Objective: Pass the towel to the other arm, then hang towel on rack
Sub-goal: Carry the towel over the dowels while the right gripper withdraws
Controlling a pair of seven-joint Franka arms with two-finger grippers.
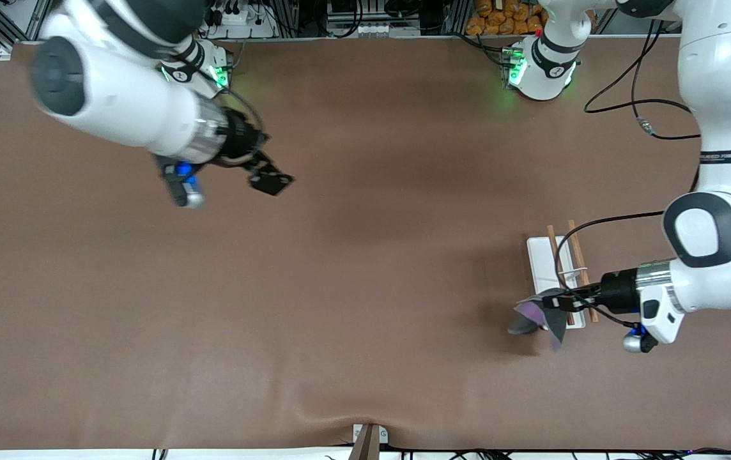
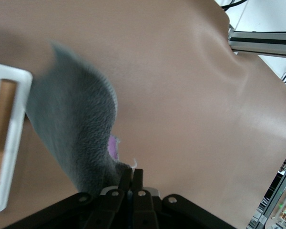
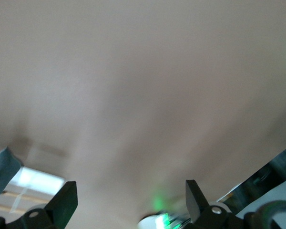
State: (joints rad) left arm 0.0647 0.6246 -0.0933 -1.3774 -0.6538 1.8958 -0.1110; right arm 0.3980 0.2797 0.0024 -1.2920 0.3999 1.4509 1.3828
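Left gripper (image 1: 567,300) is pinching the towel (image 1: 541,316) between pressed-together fingers, reaching in tilted well down from the left arm's end of the table, over the rack's (image 1: 541,262) camera-side end. Grey folds with a purple patch are drooping from it toward seven o'clock, off the white plate. Right gripper (image 1: 263,172) is hanging with its fingers spread and nothing between them, up by its own base around ten o'clock on the table (image 1: 365,287); that arm is moving. Wide bare brown surface is lying between the two arms, and the table's camera-side edge is running along six o'clock. Left wrist view is showing the towel (image 2: 76,129) up close beside the rack's white bracket (image 2: 12,138); right wrist view is catching spread fingertips (image 3: 66,202) over bare tabletop, along with the towel, the rack and an arm's base.
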